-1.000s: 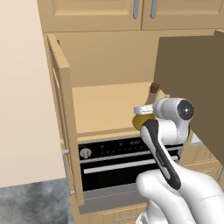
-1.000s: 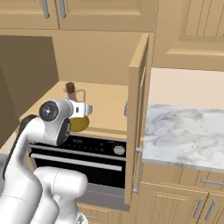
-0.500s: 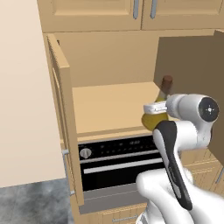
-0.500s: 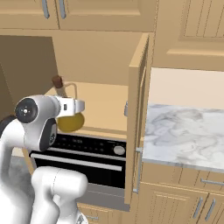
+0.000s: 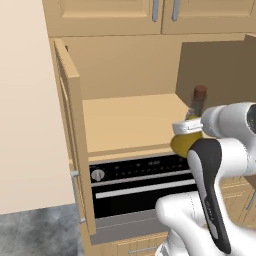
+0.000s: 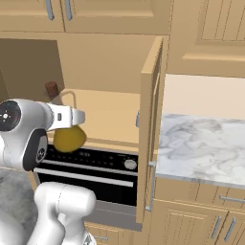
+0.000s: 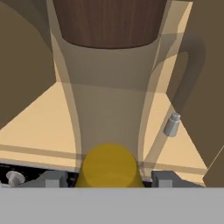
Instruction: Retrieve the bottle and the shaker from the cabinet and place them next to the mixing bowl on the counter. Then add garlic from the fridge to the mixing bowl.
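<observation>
Two-finger gripper [image 7: 106, 179] clamps the clear glass bottle with yellow oil and brown cork [image 5: 192, 131] at the open wooden cabinet [image 5: 125, 120]; small grey metal shaker [image 7: 171, 124] sits on its shelf.

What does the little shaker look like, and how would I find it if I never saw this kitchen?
Look at the open wooden cabinet right above the black oven. The shaker stands on its pale shelf, seen in the hand view beside the bottle the gripper holds. It is tiny, grey and metal-looking, while the bottle is big, clear, with yellow liquid and a brown cap.
</observation>
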Robot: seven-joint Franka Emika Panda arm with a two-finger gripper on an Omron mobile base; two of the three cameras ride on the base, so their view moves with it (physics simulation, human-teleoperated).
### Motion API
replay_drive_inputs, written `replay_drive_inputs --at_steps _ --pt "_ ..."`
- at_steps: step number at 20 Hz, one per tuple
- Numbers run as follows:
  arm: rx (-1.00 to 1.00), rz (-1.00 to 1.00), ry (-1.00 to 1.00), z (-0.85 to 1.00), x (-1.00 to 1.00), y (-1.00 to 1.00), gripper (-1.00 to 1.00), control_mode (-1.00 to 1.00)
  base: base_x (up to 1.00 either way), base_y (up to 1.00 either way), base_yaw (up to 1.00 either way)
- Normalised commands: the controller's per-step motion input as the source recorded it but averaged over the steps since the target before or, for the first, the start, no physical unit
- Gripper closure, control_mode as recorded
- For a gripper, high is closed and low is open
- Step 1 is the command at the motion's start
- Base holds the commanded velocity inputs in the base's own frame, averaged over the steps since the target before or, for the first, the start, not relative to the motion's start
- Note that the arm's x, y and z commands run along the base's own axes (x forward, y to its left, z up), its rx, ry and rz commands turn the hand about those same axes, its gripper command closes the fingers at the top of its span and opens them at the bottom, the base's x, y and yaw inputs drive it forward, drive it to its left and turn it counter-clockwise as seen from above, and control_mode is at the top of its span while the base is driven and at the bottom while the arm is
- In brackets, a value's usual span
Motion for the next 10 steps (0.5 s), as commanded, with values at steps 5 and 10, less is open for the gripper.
replay_drive_inputs --at_steps 5,10 --pt "0.0 0.0 0.0 0.0 0.0 0.0 1.0 -1.0 0.0 0.0 0.0" --pt "0.0 0.0 0.0 0.0 0.0 0.0 1.0 -1.0 0.0 0.0 0.0"
